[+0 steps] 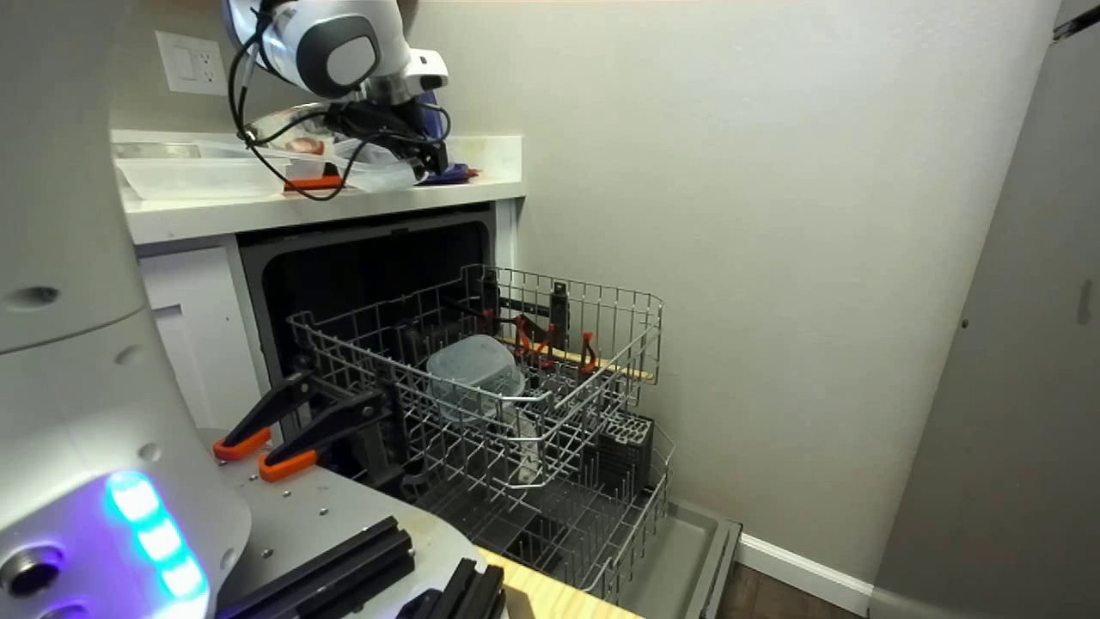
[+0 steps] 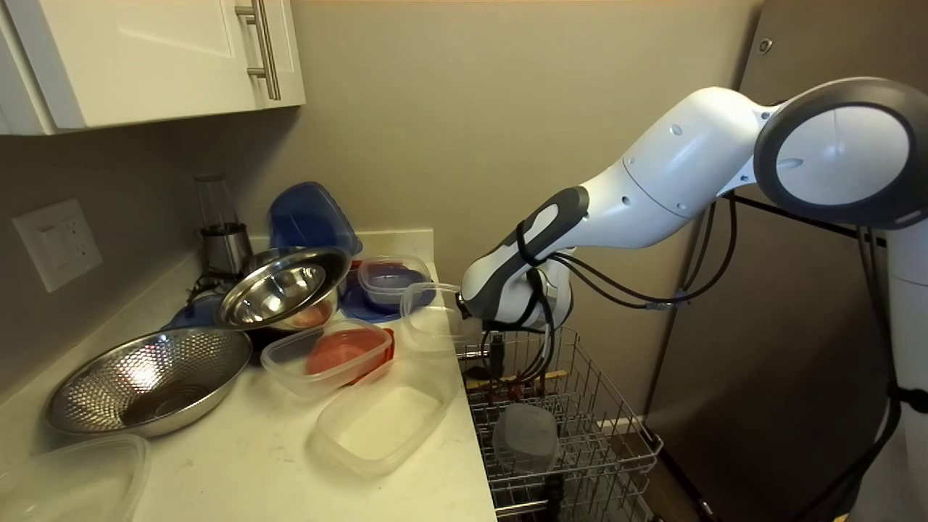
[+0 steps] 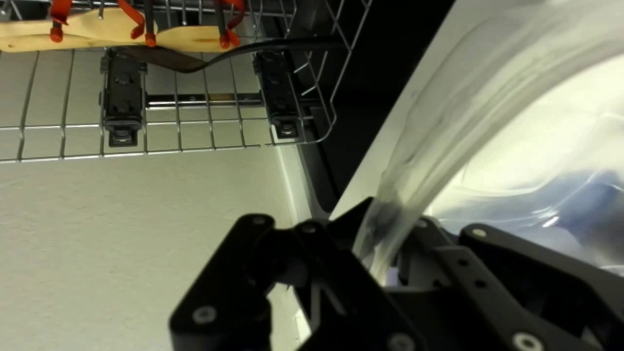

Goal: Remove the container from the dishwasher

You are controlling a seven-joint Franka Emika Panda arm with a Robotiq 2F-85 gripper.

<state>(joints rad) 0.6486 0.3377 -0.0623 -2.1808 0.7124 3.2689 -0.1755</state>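
My gripper (image 3: 387, 224) is shut on the wall of a clear plastic container (image 3: 453, 131), which fills the right of the wrist view. In both exterior views, this container (image 1: 382, 174) (image 2: 433, 319) is tilted at the right end of the counter; whether it touches the counter is unclear. The gripper (image 1: 432, 162) is partly hidden by the wrist and cables in an exterior view (image 2: 464, 308). The dishwasher (image 1: 361, 271) is open below, its upper wire rack (image 1: 537, 398) pulled out. Another clear container (image 1: 474, 370) sits in that rack, also seen in an exterior view (image 2: 527, 437).
The white counter (image 2: 239, 471) carries a steel colander (image 2: 156, 384), steel bowls (image 2: 283, 293), clear containers (image 2: 384, 420), a red lid (image 2: 348, 351) and blue lids (image 2: 308, 217). The rack holds wooden utensils (image 3: 97, 29). A wall (image 1: 773, 258) stands beside the dishwasher; a cabinet (image 2: 174, 65) hangs above.
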